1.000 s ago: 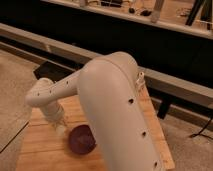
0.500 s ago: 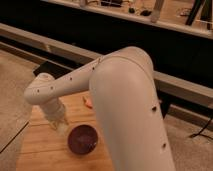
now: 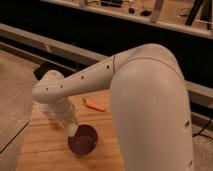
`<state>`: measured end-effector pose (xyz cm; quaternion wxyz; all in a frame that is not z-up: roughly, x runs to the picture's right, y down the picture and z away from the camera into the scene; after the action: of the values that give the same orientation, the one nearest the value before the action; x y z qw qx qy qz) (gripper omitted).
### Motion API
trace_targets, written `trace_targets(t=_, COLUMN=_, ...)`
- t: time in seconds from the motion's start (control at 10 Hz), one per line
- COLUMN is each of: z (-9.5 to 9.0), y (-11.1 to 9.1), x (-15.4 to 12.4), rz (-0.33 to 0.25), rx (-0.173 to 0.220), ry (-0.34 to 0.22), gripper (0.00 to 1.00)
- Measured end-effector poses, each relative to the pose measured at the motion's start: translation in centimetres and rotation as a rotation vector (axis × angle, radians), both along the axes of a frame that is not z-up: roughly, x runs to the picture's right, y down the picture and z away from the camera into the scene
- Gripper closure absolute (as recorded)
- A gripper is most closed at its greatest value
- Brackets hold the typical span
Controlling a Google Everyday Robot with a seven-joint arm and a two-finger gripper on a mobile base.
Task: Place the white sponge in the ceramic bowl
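Observation:
The ceramic bowl (image 3: 83, 141) is dark maroon and glossy. It sits on the wooden table (image 3: 45, 150) near the front. My white arm reaches in from the right and bends down at the wrist. The gripper (image 3: 72, 130) hangs at the wrist's lower end, above the bowl's upper left rim, and it is shut. The arm covers little of the bowl. I cannot make out the white sponge; the wrist and gripper hide that spot.
A thin orange object (image 3: 95, 105) lies on the wood behind the bowl. My bulky upper arm (image 3: 150, 115) blocks the right half of the view. A dark railing (image 3: 60, 47) runs behind the table, with floor to the left.
The arm has swung so the forearm now stretches further right. The wrist has come up over the bowl's rim. The orange object has come into view behind the bowl.

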<state>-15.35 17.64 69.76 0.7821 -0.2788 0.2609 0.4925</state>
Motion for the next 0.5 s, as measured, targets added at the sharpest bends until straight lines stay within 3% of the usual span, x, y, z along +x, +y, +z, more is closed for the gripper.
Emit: trace_targets(t=0.5, z=0.6, y=2.9, x=2.7, rz=-0.064, rx=-0.07, ry=0.08, gripper=1.0)
